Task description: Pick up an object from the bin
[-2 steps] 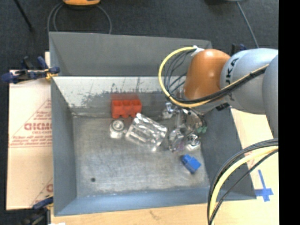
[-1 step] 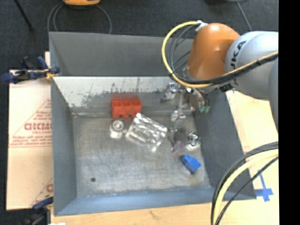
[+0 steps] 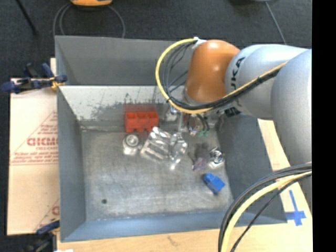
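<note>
My gripper (image 3: 190,124) hangs under the arm's orange cover at the back right of the bin floor. Just below and left of it lies a clear plastic piece (image 3: 160,147) with glinting edges. A red toy brick (image 3: 140,121) rests against the back wall to the gripper's left. Below the gripper, to the right, lie a small dark purplish thing (image 3: 199,160) and a small shiny metal part (image 3: 216,157).
A blue block (image 3: 213,183) lies towards the front right of the bin floor. A small clear round cap (image 3: 130,144) sits left of the clear piece. The arm reaches in over the bin's right wall, with yellow and black cables looping round it.
</note>
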Controlling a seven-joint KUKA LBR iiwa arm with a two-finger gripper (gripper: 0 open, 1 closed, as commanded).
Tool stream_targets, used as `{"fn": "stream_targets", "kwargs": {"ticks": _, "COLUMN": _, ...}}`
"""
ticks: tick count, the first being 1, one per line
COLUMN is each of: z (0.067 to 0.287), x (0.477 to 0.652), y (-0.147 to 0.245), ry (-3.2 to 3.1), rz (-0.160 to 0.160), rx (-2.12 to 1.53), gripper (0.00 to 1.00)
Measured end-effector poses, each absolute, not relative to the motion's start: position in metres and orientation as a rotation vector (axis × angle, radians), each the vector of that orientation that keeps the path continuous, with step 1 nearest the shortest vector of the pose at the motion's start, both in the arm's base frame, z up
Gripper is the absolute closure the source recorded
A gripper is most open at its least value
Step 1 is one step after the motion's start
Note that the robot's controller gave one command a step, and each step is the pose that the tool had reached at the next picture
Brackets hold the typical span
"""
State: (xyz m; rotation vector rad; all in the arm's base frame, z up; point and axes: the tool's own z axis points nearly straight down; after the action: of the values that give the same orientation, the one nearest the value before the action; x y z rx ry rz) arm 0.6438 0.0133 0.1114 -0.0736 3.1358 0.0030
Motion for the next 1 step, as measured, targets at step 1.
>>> {"fn": "stream_targets", "kwargs": {"ticks": 1, "z": 0.0766, "x": 0.6342, "y": 0.0223, "ry": 3.111, "rz": -0.005, "rx": -0.338, "gripper": 0.00}}
